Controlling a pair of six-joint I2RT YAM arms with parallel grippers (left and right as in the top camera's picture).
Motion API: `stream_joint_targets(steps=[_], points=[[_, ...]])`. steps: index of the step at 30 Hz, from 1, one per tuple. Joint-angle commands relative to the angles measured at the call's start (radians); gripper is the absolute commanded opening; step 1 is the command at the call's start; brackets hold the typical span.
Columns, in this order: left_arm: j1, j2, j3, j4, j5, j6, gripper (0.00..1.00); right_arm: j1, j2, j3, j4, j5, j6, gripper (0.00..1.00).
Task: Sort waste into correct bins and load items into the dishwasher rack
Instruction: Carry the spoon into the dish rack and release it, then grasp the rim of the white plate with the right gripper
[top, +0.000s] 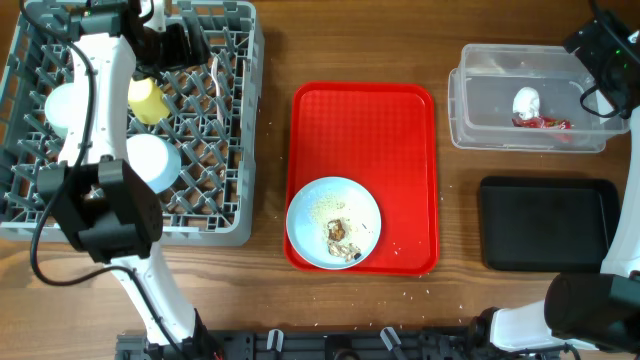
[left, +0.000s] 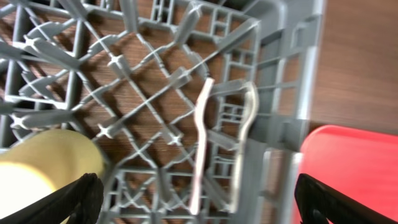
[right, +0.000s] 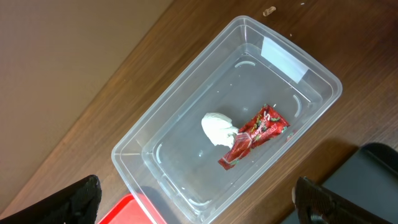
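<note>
The grey dishwasher rack (top: 230, 190) holds a yellow cup (top: 147, 98), a pale green bowl (top: 55, 105), a light blue bowl (top: 160, 158) and a white fork (left: 200, 143) and spoon (left: 245, 137). My left gripper (left: 199, 205) hangs open and empty above the fork and spoon, at the rack's far right part (top: 185, 45). The pale blue plate (top: 315, 205) with food scraps (top: 340, 235) lies on the red tray (top: 365, 110). The clear tub (right: 155, 134) holds the white napkin (right: 217, 129) and red wrapper (right: 255, 134). My right gripper (right: 199, 208) is open and empty above the tub.
The shallow black tray (top: 548, 223) lies in front of the clear tub (top: 480, 100) at the right. Crumbs dot the red tray and the wood near its front edge. The left arm crosses the rack's left half.
</note>
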Motion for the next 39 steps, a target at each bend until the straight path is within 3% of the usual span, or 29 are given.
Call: stream_joint_targets(steps=[1, 4, 5, 7, 9, 10, 12, 14, 16, 19, 21, 24, 26, 30, 39], points=[[0.092, -0.153, -0.003, 0.01, -0.039, -0.294, 1.0, 0.001, 0.007, 0.008, 0.0, 0.007, 0.014, 1.0], [0.225, -0.171, -0.003, -0.014, -0.054, -0.358, 1.0, 0.001, 0.007, 0.008, 0.04, -0.041, 0.131, 1.0], [0.272, -0.169, -0.003, -0.027, -0.053, -0.358, 1.0, 0.001, 0.007, 0.008, 0.034, -0.167, 0.27, 1.0], [0.321, -0.169, -0.003, -0.039, -0.053, -0.358, 1.0, 0.001, 0.007, 0.008, 0.026, -0.377, 0.31, 1.0], [0.351, -0.169, -0.003, -0.043, -0.054, -0.357, 1.0, 0.046, 0.018, 0.007, 0.05, -0.673, 0.065, 0.91], [0.355, -0.169, -0.003, -0.043, -0.054, -0.357, 1.0, 0.089, 0.023, 0.003, 0.031, -0.727, -0.068, 0.89], [0.36, -0.169, -0.003, -0.043, -0.054, -0.357, 1.0, 0.226, 0.027, -0.032, -0.066, -0.639, -0.193, 0.87], [0.36, -0.169, -0.003, -0.043, -0.054, -0.357, 1.0, 0.359, 0.037, -0.078, -0.127, -0.439, -0.195, 1.0], [0.36, -0.169, -0.003, -0.043, -0.054, -0.357, 1.0, 0.52, 0.059, -0.173, -0.131, -0.293, -0.196, 0.98], [0.36, -0.169, -0.003, -0.043, -0.054, -0.357, 1.0, 0.686, 0.095, -0.393, -0.033, -0.245, -0.196, 0.82], [0.36, -0.169, -0.003, -0.043, -0.054, -0.357, 1.0, 0.76, 0.136, -0.519, 0.066, -0.278, -0.194, 0.58], [0.36, -0.169, -0.003, -0.043, -0.054, -0.357, 1.0, 0.785, 0.159, -0.616, 0.125, -0.273, -0.138, 0.32], [0.36, -0.169, -0.003, -0.043, -0.054, -0.357, 1.0, 0.785, 0.159, -0.659, 0.169, -0.25, -0.137, 0.24], [0.36, -0.169, -0.003, -0.043, -0.054, -0.357, 1.0, 0.785, 0.159, -0.726, 0.258, -0.172, -0.083, 0.26], [0.36, -0.169, -0.003, -0.043, -0.054, -0.357, 1.0, 0.772, 0.163, -0.779, 0.383, -0.061, -0.009, 0.17]])
